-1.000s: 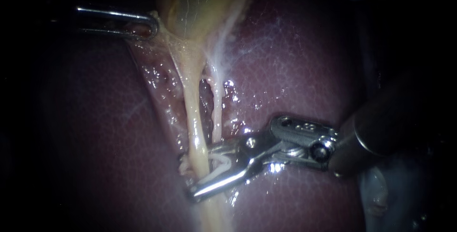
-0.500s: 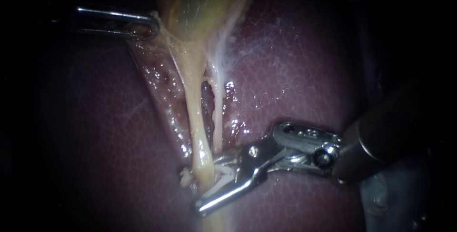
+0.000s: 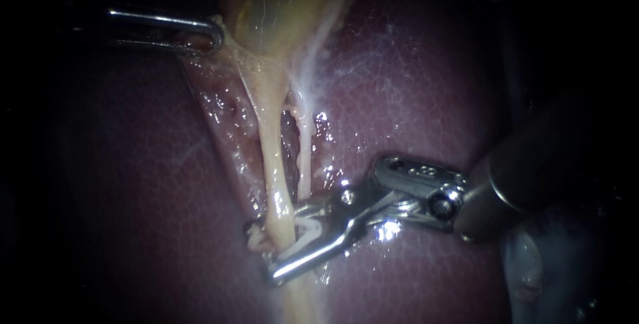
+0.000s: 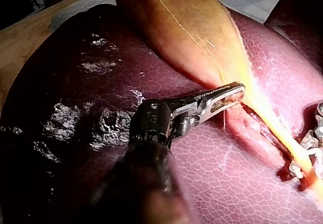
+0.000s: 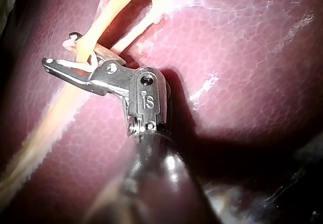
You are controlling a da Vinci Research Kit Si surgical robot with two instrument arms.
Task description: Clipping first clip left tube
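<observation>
My left instrument [image 3: 208,36] [image 4: 233,94] comes in beside the gallbladder [image 3: 279,4] [image 4: 171,22], its jaws shut on tissue at the gallbladder's narrow end, holding it taut. Two pale tubes run down from there: the thicker yellow left tube [image 3: 273,164] [image 5: 113,9] and the thinner right tube [image 3: 304,164] [image 5: 146,27]. My right instrument [image 3: 269,247] [image 5: 63,50] reaches across the left tube. Its jaws stand open, one on each side of the tube, with a white clip [image 3: 307,231] [image 5: 75,63] seated between them. The clip still shows as an open V.
Dark red liver [image 3: 413,84] [image 4: 75,82] [image 5: 242,57] lies under and around everything. A raw, wet groove [image 3: 226,118] runs beside the left tube. The right tube lies just behind the right instrument's jaws.
The right instrument slid a little right and down half a second ago, then came back left across the left tube. Its jaw gap looks unchanged. The left instrument has stayed put.
</observation>
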